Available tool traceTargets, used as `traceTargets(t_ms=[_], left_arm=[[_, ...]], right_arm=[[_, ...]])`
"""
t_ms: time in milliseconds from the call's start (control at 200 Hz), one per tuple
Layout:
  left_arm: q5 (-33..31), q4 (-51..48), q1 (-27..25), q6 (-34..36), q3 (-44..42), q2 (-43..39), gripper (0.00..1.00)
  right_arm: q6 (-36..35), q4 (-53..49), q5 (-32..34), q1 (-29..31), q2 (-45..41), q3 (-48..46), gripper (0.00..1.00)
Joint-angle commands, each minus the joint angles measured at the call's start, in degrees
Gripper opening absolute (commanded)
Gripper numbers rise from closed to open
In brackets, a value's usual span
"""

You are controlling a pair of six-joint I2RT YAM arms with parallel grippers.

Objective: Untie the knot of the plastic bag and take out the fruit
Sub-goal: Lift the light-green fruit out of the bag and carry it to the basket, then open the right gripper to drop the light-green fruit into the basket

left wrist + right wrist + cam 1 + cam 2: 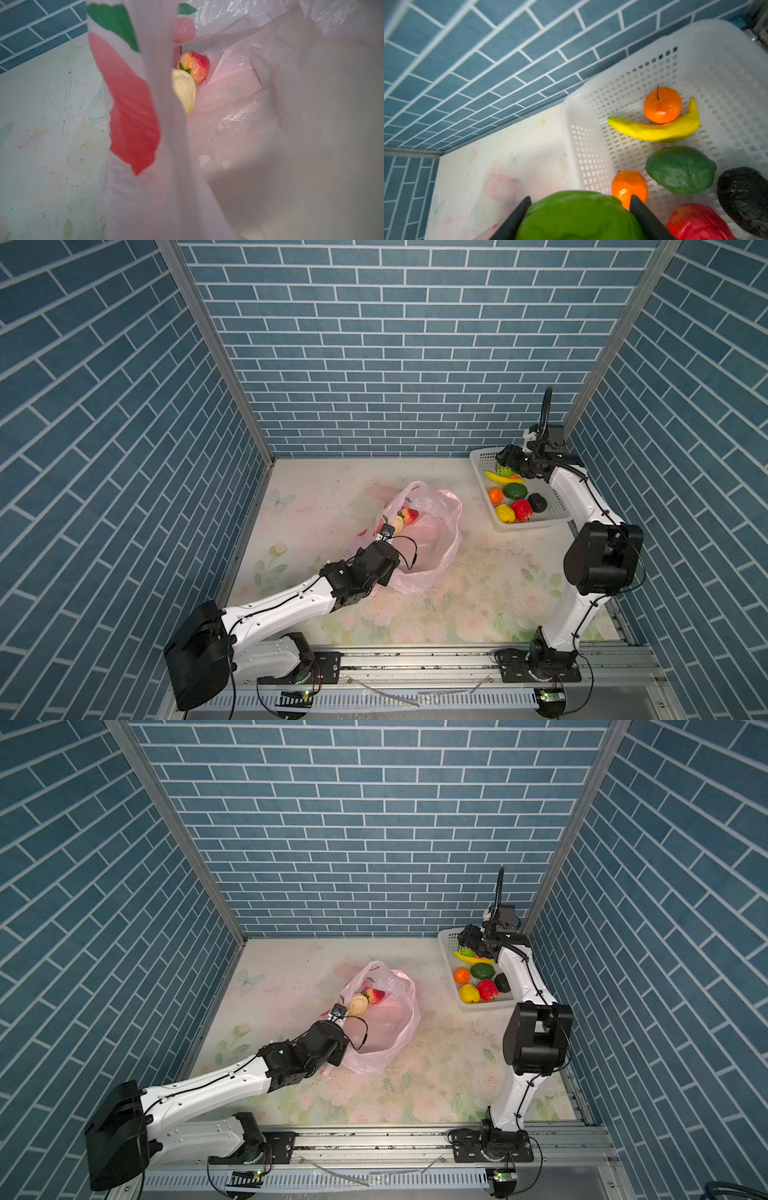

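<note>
Floral worktop (457,614): my right tool (580,199) gripped green fruit (577,218) over basket (591,162); left tool (384,537) pinched shut on bag (436,514) rim.

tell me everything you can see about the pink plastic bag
The plastic bag is thin, translucent pink film with red and green prints, crinkled and glossy. It lies slumped on the floral table near the middle, its mouth gaping open and one handle loop pointing toward the back wall; no knot shows. A strawberry and a cream fruit sit inside. The left gripper appears to pinch its near rim, holding it up.
</note>
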Motion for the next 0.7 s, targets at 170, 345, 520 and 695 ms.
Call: traceTargets(t_ms=[170,345,520,695], left_arm=[[-0.2,0.0,0.2,0.4,0.8,-0.7,0.0],[-0.2,0.0,0.2,0.4,0.7,-0.7,0.0],[-0.4,-0.1,0.2,0.4,0.6,-1.1,0.0],[-0.4,-0.3,0.2,0.4,0.6,-1.2,0.0]], right_arm=[[-0.9,-0.6,4.2,-0.8,12.2,12.3,0.62],[-1.4,-3.3,5.5,-0.8,17.0,15.9,0.75],[-1.7,-3.2,5.8,-0.6,16.4,14.9,0.84],[-1.9,-2.9,5.7,-0.5,15.6,13.9,0.85]])
